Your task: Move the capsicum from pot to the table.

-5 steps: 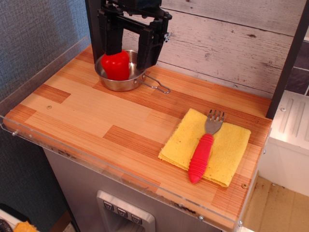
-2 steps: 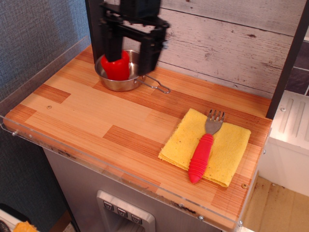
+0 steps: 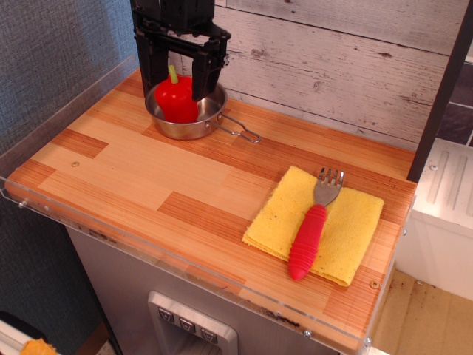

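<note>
The red capsicum sits in the steel pot at the back left of the wooden table. Its green stem points up. My black gripper hangs over the pot, open. One finger is to the left of the capsicum and the other to its right, just above the pot rim. The fingers are apart from the capsicum. The pot's wire handle points right.
A yellow cloth lies at the front right with a red-handled fork on it. A clear acrylic edge runs along the front and left. A plank wall stands behind the pot.
The gripper has moved left and a little down. Its fingers now straddle the capsicum and the green stem shows. The capsicum and pot have not moved.
</note>
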Action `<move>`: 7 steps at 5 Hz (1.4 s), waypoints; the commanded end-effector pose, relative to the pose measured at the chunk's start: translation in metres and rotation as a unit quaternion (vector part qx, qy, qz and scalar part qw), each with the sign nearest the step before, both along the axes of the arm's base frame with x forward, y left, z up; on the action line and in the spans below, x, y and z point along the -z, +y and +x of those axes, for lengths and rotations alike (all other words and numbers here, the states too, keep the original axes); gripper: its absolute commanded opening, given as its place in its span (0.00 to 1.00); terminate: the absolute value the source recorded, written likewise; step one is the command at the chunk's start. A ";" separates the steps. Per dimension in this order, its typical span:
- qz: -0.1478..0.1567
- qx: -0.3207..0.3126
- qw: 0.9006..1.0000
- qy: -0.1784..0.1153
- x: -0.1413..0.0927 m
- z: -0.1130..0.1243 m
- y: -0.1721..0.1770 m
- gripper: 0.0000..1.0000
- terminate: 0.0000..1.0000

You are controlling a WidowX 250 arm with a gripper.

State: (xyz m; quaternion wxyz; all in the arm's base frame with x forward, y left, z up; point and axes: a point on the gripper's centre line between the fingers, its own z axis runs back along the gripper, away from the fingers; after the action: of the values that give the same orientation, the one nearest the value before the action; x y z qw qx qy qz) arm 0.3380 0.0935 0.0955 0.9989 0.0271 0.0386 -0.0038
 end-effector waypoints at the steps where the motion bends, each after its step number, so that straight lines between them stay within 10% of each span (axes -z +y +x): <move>1: 0.034 -0.036 0.997 -0.053 0.029 0.052 0.031 1.00 0.00; 4: 0.058 -0.051 0.994 -0.071 0.027 0.053 0.050 1.00 0.00; 5: 0.051 -0.053 0.994 -0.079 0.027 0.050 0.047 0.00 0.00; 7: 0.035 -0.060 0.988 -0.141 -0.016 0.050 0.028 0.00 0.00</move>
State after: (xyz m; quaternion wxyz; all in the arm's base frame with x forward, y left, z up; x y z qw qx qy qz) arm 0.3864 0.1187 0.0866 0.9942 0.0497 -0.0707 0.0644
